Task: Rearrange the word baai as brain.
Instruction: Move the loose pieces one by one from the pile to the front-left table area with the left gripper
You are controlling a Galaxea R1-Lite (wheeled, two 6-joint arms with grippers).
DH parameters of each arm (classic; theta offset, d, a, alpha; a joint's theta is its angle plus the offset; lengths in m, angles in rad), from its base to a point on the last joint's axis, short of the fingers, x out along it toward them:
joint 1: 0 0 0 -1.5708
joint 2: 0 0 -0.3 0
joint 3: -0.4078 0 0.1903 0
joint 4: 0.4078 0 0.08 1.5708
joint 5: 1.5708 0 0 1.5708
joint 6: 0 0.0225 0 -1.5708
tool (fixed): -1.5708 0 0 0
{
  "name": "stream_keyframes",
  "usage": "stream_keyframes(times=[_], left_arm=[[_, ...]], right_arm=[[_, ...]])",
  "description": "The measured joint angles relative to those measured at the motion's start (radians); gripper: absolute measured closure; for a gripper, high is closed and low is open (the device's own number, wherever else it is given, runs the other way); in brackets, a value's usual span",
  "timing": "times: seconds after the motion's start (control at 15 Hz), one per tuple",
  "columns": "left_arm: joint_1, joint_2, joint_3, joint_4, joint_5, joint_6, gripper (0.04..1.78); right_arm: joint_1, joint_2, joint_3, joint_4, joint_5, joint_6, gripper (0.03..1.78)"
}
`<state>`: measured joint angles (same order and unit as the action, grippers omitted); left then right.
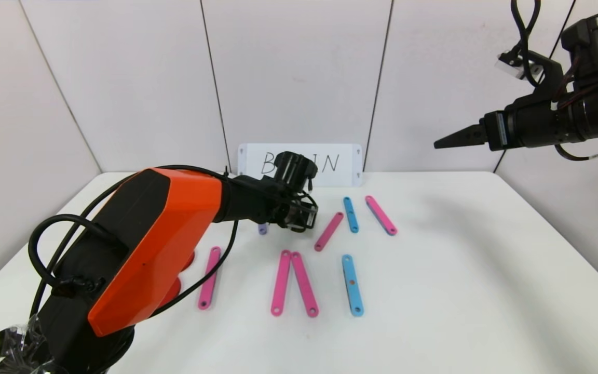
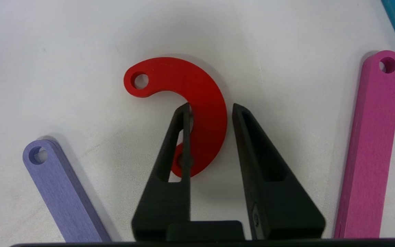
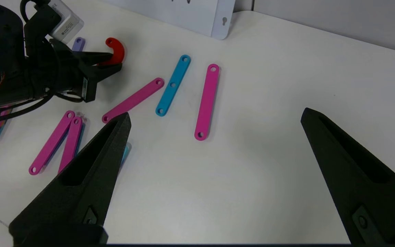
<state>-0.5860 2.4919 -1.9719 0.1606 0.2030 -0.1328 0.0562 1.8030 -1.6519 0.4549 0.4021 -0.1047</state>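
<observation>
Red curve (image 2: 197,99) sits between left gripper (image 2: 210,107) fingers — touching.

- Left arm (image 1: 148,244): orange-shelled, stretched forward and low over the table toward its far edge.
- Left gripper (image 2: 209,107): fingers narrowly parted, one either side of the red curve (image 2: 201,99).
- Right arm (image 1: 563,119): raised above the table's far right corner.
- Right gripper (image 3: 214,116): fingers spread wide, nothing between them.
</observation>
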Motion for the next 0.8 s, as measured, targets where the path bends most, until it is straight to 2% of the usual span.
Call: stream_keyframes(times=[0.13,0.8], left_arm=[[0.000,0.002,0.001,-0.001,0.003,-0.001,1.51],[0.016,-0.094,0.030,0.013,0.004,0.008,1.51]], right_arm=[[0.000,0.000,0.000,0.000,0.000,0.000,0.07],[-0.001,0.000,0.000,0.000,0.000,0.000,0.07]])
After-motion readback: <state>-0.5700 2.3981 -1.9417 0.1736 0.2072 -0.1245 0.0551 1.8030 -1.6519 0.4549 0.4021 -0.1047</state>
